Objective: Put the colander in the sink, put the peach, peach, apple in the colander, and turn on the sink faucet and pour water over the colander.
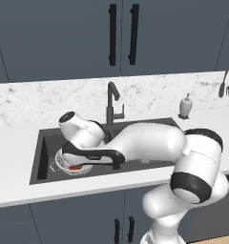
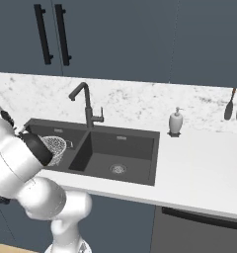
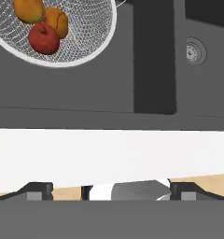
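We are seeing the colander (image 3: 62, 32) sitting in the sink's (image 3: 86, 88) left basin, holding two peaches (image 3: 44, 16) touching the apple (image 3: 44, 38); the tool (image 3: 111, 192) is hovering above, fingers apart.

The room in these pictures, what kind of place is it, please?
Most likely a home kitchen, computer-rendered. A dark double-basin sink with a tall faucet sits in a white counter under dark cabinets, and a colander of fruit rests in one basin.
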Motion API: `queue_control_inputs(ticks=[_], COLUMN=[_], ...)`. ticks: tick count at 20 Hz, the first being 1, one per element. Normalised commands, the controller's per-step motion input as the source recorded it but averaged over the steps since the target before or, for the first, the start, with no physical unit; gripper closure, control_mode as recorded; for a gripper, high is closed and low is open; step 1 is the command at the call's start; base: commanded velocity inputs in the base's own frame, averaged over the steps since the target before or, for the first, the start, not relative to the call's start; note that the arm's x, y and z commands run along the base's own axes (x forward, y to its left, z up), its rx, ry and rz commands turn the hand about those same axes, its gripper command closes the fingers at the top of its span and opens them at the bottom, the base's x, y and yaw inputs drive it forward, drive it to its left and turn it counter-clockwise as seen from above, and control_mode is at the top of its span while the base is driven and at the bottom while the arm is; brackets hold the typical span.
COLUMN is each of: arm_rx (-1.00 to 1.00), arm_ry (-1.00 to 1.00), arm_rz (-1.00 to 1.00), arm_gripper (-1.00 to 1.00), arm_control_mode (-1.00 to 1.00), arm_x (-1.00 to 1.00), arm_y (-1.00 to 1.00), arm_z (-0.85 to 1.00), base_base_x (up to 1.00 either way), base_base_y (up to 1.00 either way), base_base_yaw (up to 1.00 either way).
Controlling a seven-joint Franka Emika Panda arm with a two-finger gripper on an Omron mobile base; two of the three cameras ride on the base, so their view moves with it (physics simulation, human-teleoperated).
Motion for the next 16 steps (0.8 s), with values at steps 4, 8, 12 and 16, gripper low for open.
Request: queue_control_inputs(ticks=[4,8,12,16], arm_rx=[0.04,0.15,0.16,0.19], arm_ry=[-0.01,-0.09,-0.21,-0.15], arm_rz=[0.02,0.01,0.09,0.08], arm_gripper=[-1.00,-1.00,-1.00,-1.00], arm_control_mode=[-1.00,-1.00,-1.00,-1.00], arm_x=[-0.36,-0.27,-0.26,-0.29], arm_y=[-0.44,-0.56,-0.52,-0.50], arm_z=[0.30,0.29,0.58,0.52], base_base_x=[0.00,0.00,0.00,0.00], base_base_y=[0.00,0.00,0.00,0.00], base_base_yaw=[0.00,0.00,0.00,0.00])
